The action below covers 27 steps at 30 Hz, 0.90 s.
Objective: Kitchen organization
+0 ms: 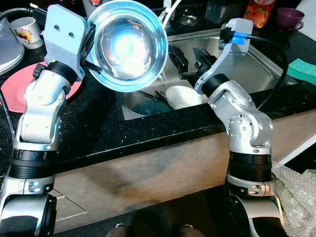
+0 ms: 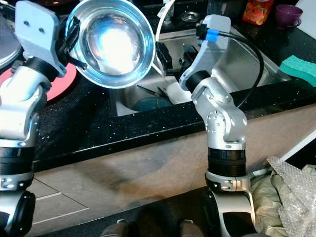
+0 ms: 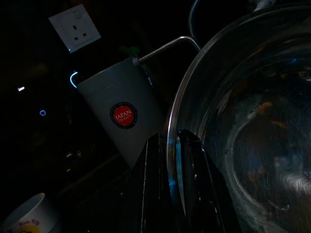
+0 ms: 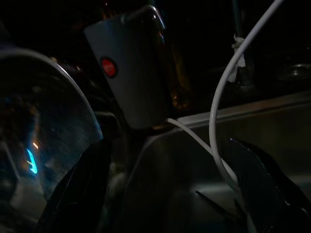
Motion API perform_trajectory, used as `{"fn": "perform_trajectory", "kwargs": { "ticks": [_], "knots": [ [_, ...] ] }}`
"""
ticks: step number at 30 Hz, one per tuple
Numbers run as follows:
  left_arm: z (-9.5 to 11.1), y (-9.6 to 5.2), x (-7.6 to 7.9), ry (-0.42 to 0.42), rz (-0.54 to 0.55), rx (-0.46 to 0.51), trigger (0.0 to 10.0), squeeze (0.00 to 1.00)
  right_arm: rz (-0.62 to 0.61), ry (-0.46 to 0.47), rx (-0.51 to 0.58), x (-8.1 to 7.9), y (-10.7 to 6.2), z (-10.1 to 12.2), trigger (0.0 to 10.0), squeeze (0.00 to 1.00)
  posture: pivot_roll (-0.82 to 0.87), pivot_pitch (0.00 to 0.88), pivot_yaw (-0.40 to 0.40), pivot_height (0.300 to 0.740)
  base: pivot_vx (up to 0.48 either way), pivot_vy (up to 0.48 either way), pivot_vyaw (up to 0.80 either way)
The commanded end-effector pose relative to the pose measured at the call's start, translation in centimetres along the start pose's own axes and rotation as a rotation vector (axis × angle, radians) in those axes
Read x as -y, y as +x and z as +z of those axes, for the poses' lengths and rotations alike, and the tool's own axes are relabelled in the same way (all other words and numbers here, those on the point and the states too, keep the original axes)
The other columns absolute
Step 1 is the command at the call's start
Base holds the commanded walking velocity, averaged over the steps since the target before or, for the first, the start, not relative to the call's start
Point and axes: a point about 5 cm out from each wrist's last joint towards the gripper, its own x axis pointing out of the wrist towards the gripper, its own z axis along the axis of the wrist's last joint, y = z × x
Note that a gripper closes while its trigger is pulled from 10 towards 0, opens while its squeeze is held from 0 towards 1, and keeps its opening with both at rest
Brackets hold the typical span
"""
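Note:
A shiny steel mixing bowl (image 1: 127,45) is tilted up on edge above the left side of the sink (image 1: 256,74), its inside facing me. My left gripper (image 1: 91,47) is shut on its rim, one finger (image 3: 155,194) on each side of the rim. My right gripper (image 1: 190,59) hovers open over the sink, just right of the bowl, with nothing between its fingers (image 4: 257,179). A white bowl (image 1: 181,96) and a dark teal dish (image 1: 148,107) lie in the basin.
A pink plate (image 1: 17,91) and a white printed mug (image 1: 25,30) sit on the black counter at left. Behind stand a grey steel jug (image 3: 124,116), an orange packet (image 1: 257,11) and a purple cup (image 1: 289,19). A green sponge (image 1: 302,69) lies at right. A white cable (image 4: 218,111) hangs over the sink.

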Motion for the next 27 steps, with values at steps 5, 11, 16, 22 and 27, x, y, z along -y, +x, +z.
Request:
{"fn": "perform_trajectory", "kwargs": {
  "ticks": [5, 11, 16, 22, 27],
  "knots": [
    [-0.6, -0.2, 0.0, 0.026, 0.008, -0.012, 0.0, 0.0, 0.033, 0.047, 0.034, -0.5, 0.0, 0.7, 10.0, 0.0, 0.04, 0.106, 0.027, 0.74, 0.0, 0.0, 0.0],
    [-0.5, -0.1, 0.1, -0.006, 0.021, 0.001, 0.0, 0.0, 0.061, 0.008, 0.013, -0.9, -0.1, 0.4, 10.0, 0.0, 0.04, 0.107, 0.028, 0.74, 0.0, 0.0, 0.0],
    [-0.2, -0.1, 0.2, -0.053, 0.019, 0.03, 0.0, 0.0, 0.02, -0.13, -0.059, -0.4, -0.2, -1.2, 10.0, 0.0, 0.04, 0.113, 0.028, 0.74, 0.0, 0.0, 0.0],
    [0.1, -0.2, 0.7, -0.109, -0.002, 0.061, 0.0, 0.0, 0.021, -0.111, -0.066, -0.4, -0.1, -1.4, 10.0, 0.0, 0.04, 0.114, 0.028, 0.74, 0.0, 0.0, 0.0],
    [0.7, -0.1, 1.0, -0.174, -0.023, 0.111, 0.0, 0.0, 0.01, -0.119, -0.07, -0.2, -0.1, -1.5, 10.0, 0.0, 0.04, 0.117, 0.028, 0.74, 0.0, 0.0, 0.0]
  ]
}}
